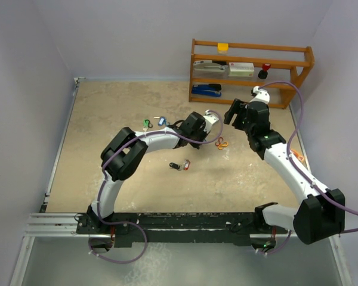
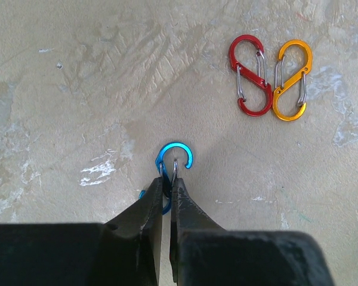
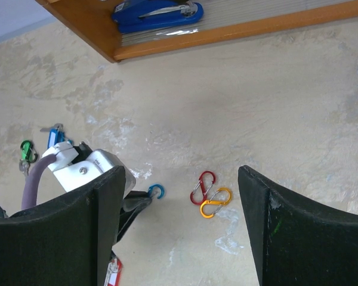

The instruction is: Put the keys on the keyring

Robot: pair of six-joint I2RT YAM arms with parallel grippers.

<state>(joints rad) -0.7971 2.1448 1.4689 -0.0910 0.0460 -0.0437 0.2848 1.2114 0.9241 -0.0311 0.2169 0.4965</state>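
My left gripper (image 2: 169,179) is shut on a small blue clip loop (image 2: 175,156), its open hook sticking out past the fingertips, low over the table. In the top view it (image 1: 213,130) sits just left of a red clip loop (image 2: 249,74) and an orange one (image 2: 292,79) lying side by side. My right gripper (image 3: 179,179) is open and empty, hovering above these clips (image 3: 209,195) near the shelf (image 1: 234,113). A blue-headed key (image 1: 161,121) and a green piece (image 1: 147,123) lie to the left. A black and a red key (image 1: 180,165) lie nearer the arms.
A wooden shelf (image 1: 250,71) stands at the back right, holding a blue stapler (image 3: 155,12) and small items. The left arm's white wrist housing (image 3: 83,167) is close beside my right gripper's left finger (image 3: 77,238).
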